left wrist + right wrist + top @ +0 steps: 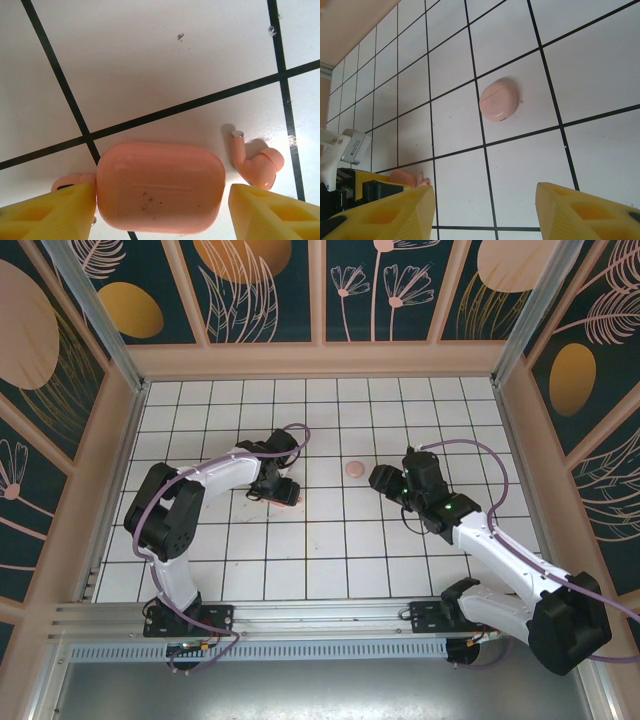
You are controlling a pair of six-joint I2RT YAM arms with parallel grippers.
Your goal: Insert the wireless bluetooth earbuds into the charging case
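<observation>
The charging case, salmon-pink with its lid closed, lies flat on the white tiles. My left gripper straddles it, open: the left yellow finger touches the case's end and a thin gap shows at the right finger. One earbud lies just right of the case, stem up. The other earbud peeks out at the case's left end, partly hidden by the finger. From above, the left gripper is over the case. My right gripper hovers open over bare tile, holding nothing.
A flat round pink disc lies on the tiles between the two arms, ahead of the right gripper; the right wrist view shows the disc too. Wooden walls fence in the tiled floor.
</observation>
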